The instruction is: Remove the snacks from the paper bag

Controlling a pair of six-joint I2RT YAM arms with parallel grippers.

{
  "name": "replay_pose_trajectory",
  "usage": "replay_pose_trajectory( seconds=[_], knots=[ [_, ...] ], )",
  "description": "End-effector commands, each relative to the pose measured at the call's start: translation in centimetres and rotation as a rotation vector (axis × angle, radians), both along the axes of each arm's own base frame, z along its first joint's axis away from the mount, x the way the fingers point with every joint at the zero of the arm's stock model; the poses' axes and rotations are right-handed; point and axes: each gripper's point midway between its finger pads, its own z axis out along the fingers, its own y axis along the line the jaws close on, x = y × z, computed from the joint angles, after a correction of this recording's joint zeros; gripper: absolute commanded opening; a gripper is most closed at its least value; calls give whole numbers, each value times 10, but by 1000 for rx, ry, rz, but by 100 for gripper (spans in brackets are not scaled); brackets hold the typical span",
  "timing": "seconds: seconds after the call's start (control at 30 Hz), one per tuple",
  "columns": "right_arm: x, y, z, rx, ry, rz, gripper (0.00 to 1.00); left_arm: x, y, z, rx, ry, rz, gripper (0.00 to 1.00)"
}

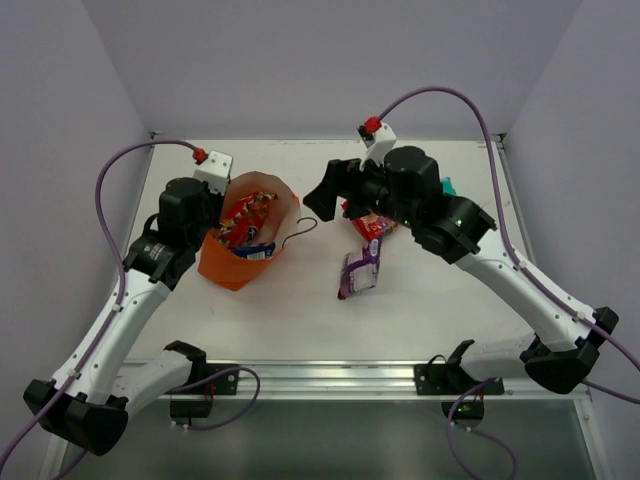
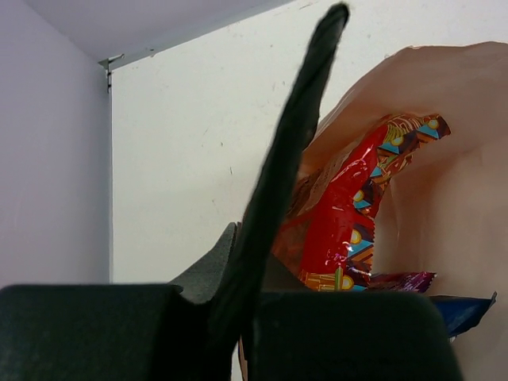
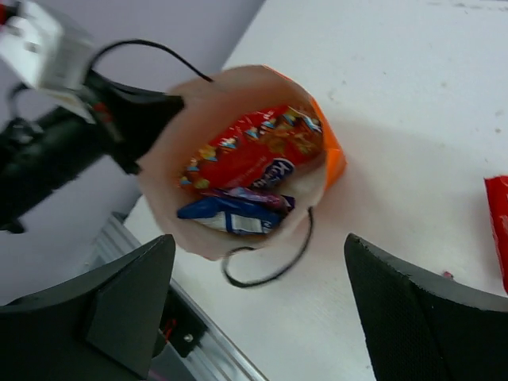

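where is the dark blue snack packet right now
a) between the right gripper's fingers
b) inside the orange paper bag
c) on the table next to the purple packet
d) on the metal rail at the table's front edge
b: the right wrist view shows the dark blue packet lying inside the orange paper bag, next to a red packet, while the right gripper is open with nothing in it.

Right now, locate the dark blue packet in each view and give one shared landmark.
Top external: dark blue packet left of centre, in the near end of the paper bag.
Left wrist: lower right edge, lowest in the bag.
Right wrist: left of centre, at the bag's near lip.
Landmark: the red packet beside it inside the bag in every view.
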Motion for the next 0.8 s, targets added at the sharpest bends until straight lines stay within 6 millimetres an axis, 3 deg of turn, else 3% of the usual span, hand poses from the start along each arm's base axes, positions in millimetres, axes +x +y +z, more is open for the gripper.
replay_pose_trajectory(
  seconds=[0.0,0.03,0.07,0.1,0.13,0.27,0.43,0.57,0.77],
  knots=[
    [-17,19,39,71,-32,115,89,7,-6,45,-51,-163,-32,0],
    [-17,25,52,100,-43,129,89,7,-7,46,-57,-162,-36,0],
    [-20,35,53,111,-23,162,87,7,-8,46,-59,-162,-41,0],
    [-16,50,41,108,29,173,87,8,-9,45,-61,-158,-45,0],
    [-16,58,45,123,41,183,86,7,-9,45,-64,-156,-47,0],
    [-9,102,1,165,197,175,83,8,-16,46,-85,-153,-78,0],
    [-17,133,-58,132,348,176,82,10,-23,42,-87,-135,-107,0],
    [-23,133,-95,68,423,155,82,9,-31,47,-114,-138,-146,0],
    [-27,103,-158,-62,520,38,80,-1,-62,61,-222,-143,-259,0]
  ],
)
